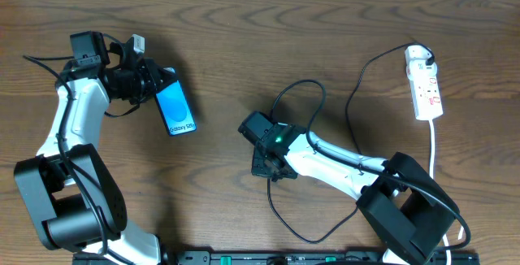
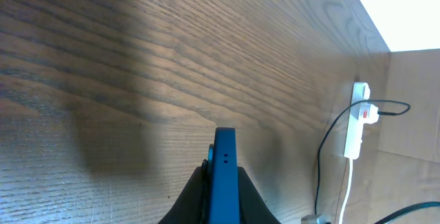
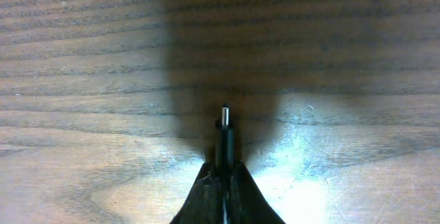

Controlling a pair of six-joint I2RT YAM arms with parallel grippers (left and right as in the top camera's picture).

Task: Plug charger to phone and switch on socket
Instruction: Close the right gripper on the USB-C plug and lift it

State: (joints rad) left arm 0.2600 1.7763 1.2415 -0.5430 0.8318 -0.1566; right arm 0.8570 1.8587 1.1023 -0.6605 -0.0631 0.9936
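The charger [image 3: 225,124] has its connector end clenched in the right pincer [image 3: 224,172] at mid-bench, tip poking forward. Its cable runs to the socket [image 1: 426,86] at the bench's [image 1: 244,21] far right. The left pincer [image 2: 223,183] grasps the phone [image 1: 175,109], well apart on the left.

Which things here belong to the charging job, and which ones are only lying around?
Of the job: phone, held by the left pincer; charger, its tip held by the right pincer; socket.
Not of the job: only the wooden table.
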